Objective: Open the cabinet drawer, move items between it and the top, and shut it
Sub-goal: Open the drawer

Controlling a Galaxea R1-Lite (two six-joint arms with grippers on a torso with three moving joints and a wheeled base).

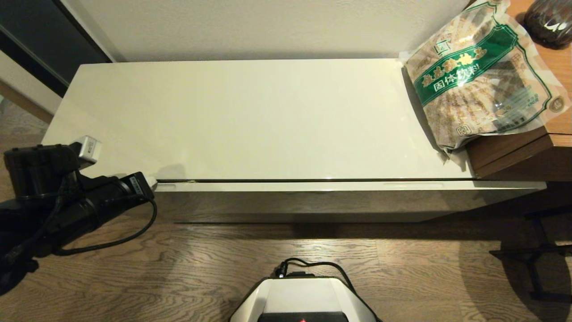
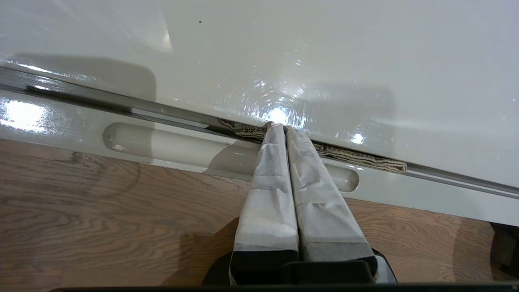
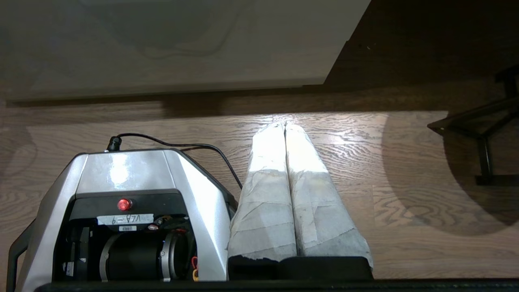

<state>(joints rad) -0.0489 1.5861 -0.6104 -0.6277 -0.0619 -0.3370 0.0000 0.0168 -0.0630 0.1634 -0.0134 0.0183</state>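
The cabinet drawer [image 1: 313,186] stands a narrow crack out from under the glossy cream top [image 1: 250,116]. My left gripper [image 1: 152,181] is shut at the drawer's left end. Its tips [image 2: 279,125] rest at the crack, above a handle slot [image 2: 162,146]. A strip of grey-green woven garment [image 2: 365,158] peeks out of the crack beside the fingers [image 2: 267,190]; the remainder is hidden inside. The clear food bag [image 1: 482,71] with a green band leans at the top's right end, against the brown desk. My right gripper [image 3: 284,123] is shut and empty, low over the floor.
The brown wood-grain desk [image 1: 514,152] rises at the right, with a dark rounded object [image 1: 548,20] at its back corner. A second handle slot [image 1: 413,184] is near the drawer's right end. My base [image 1: 304,297] and a black stand [image 1: 536,259] are on the wood floor.
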